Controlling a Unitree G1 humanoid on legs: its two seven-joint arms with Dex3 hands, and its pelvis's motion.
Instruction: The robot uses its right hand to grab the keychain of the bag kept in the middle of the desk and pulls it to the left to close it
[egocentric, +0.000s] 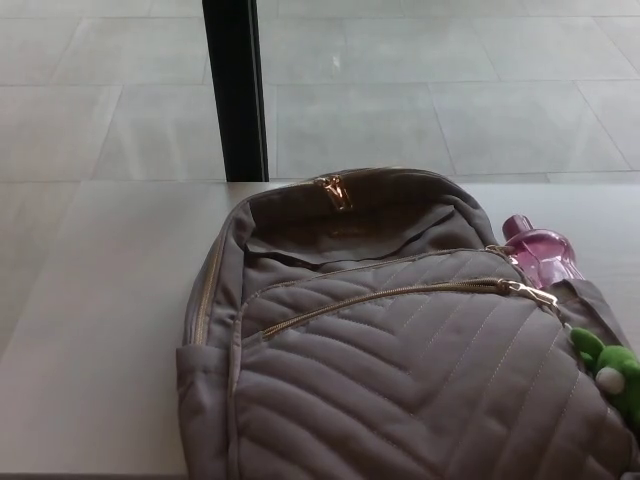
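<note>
Item: grey quilted bag (400, 370) on pale desk (90, 330), centre to 5 o'clock, its bottom and right side cut off by the frame. Green plush keychain (612, 368) at 4 o'clock, partly cut off, below gold zip pull (527, 290). Pink bottle (540, 255) at 3 o'clock, lower part hidden in side pocket. Black post (235, 90) at 11 o'clock. Left hand and right hand out of view; fingers cannot be judged
</note>
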